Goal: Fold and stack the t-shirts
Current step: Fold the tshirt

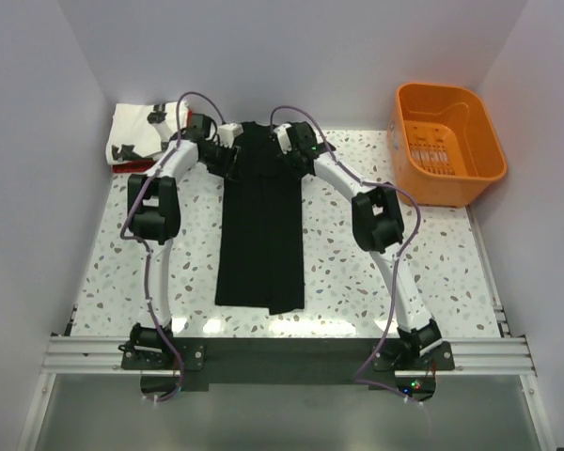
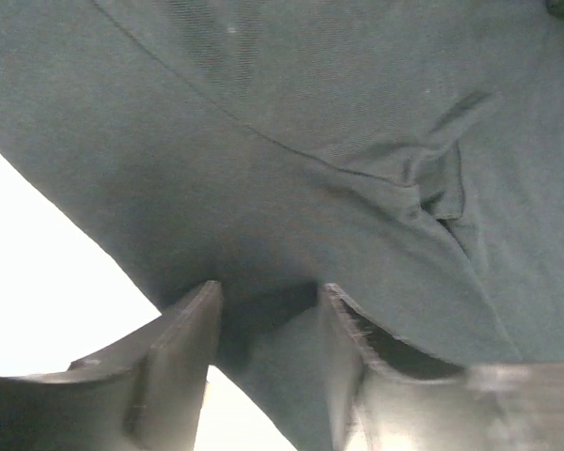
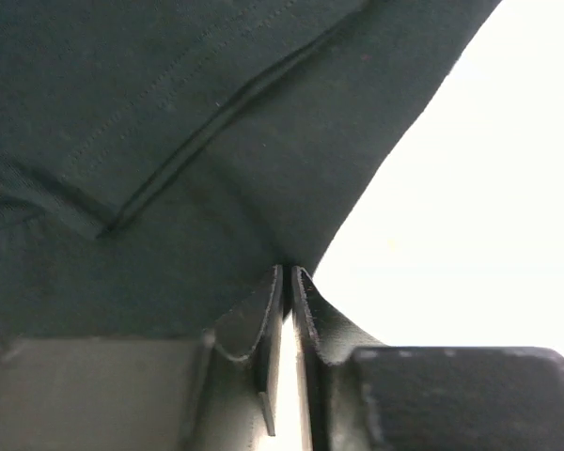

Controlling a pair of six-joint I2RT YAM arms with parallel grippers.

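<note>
Black t-shirt (image 1: 260, 225), folded narrow, stretches from my grippers toward my bases. My right gripper (image 3: 287, 282) is nearly shut at its right edge; left gripper (image 2: 268, 301) half-parted astride cloth, grip unclear, probably for folding lengthwise.

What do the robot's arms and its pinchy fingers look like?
Both arms have white tube sections joined by chunky black joints, the left arm and the right arm alike. A thin purple cable loops along each. Black bases sit on a silver metal rail. The left gripper and right gripper have flat, dark, blade-like fingers.
</note>
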